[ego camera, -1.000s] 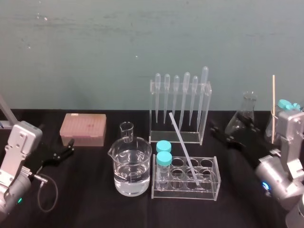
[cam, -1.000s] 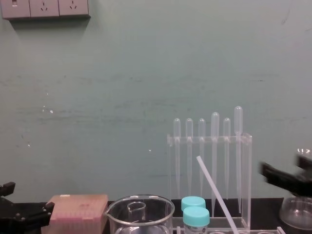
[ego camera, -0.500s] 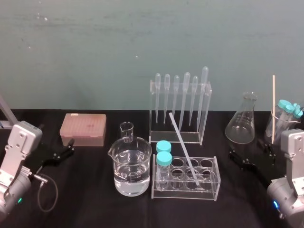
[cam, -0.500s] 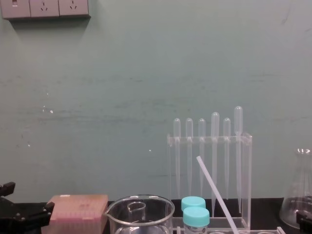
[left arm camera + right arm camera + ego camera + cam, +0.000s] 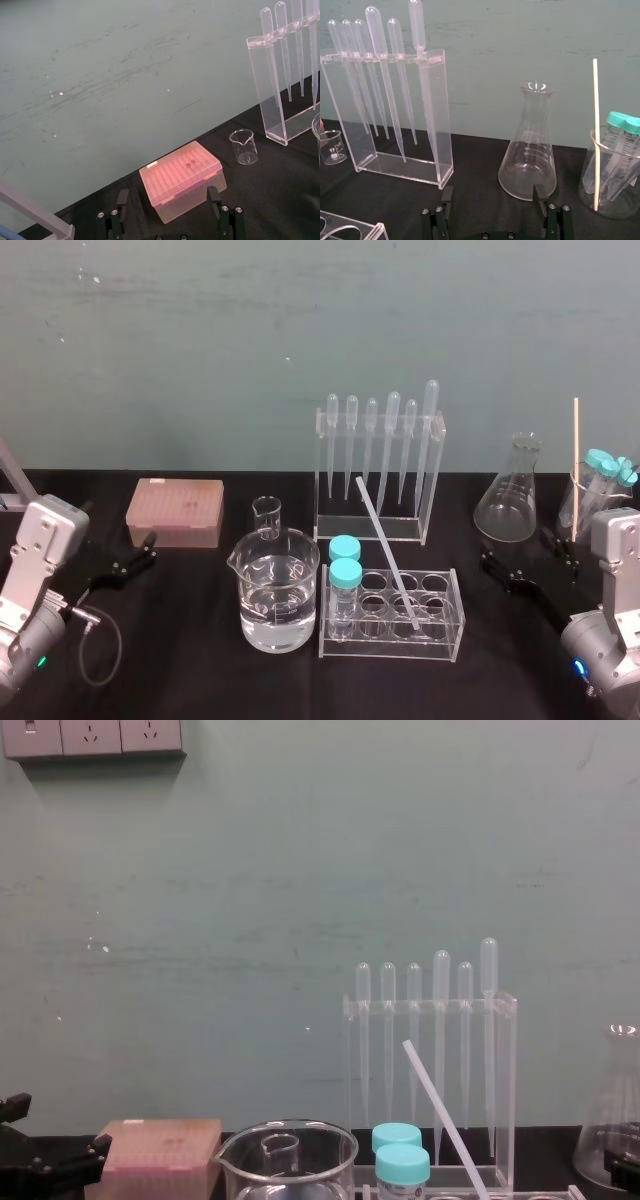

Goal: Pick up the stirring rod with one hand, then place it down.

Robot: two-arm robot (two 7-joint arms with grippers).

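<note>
Inside tube rack (image 5: 392, 648), stirring rod (image 5: 385, 548); right hand (image 5: 492, 195) spread near flask (image 5: 528, 150); left hand (image 5: 167, 196) spread

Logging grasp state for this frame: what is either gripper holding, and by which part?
Nothing is held. The right gripper and left gripper are both open and empty; the stirring rod leans in the test-tube rack, untouched.

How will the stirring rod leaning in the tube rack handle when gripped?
Probably stiff: the stirring rod runs straight though propped only in the tube rack. Thin and smooth-looking, so it may slip or pivot in a pinch. Laid flat, it would likely roll. The right gripper, open, sits nearest.
</note>
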